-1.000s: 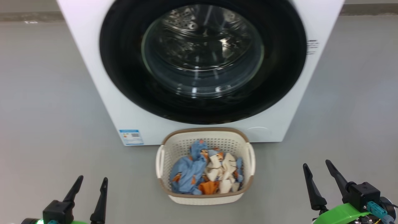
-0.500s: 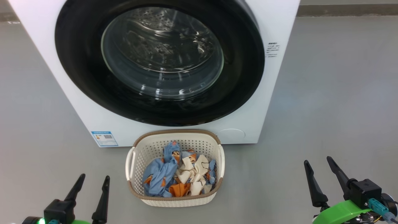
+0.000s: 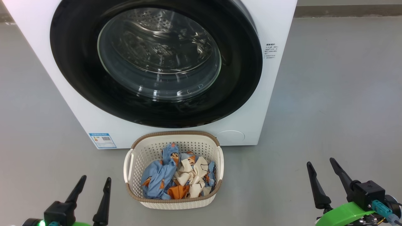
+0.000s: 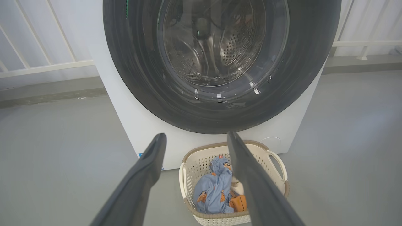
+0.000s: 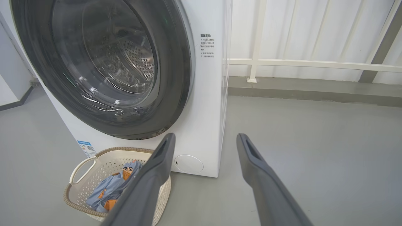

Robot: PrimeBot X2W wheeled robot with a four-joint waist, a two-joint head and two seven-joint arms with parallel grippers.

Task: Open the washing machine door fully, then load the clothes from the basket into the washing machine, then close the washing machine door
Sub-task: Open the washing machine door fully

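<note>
The white washing machine (image 3: 276,28) stands ahead with its round black-rimmed door (image 3: 72,72) shut; the steel drum shows through the glass. On the floor against its front sits the cream basket (image 3: 135,157) holding blue, cream and orange clothes (image 3: 176,179). My left gripper (image 3: 95,181) is open at the lower left, short of the basket. My right gripper (image 3: 320,164) is open at the lower right, well clear of basket and machine. In the left wrist view the fingers frame the basket (image 4: 276,163) and door (image 4: 314,62). The right wrist view shows the door (image 5: 179,62) and basket (image 5: 81,166) to the left.
Grey floor (image 3: 329,94) spreads wide to the machine's right and left. A blue label sticker (image 3: 102,140) sits at the machine's lower left corner. A white railing (image 5: 314,64) and low kerb run behind the machine.
The head camera has turned right, so machine and basket have slid left in the picture. Both grippers stay open in the same spots.
</note>
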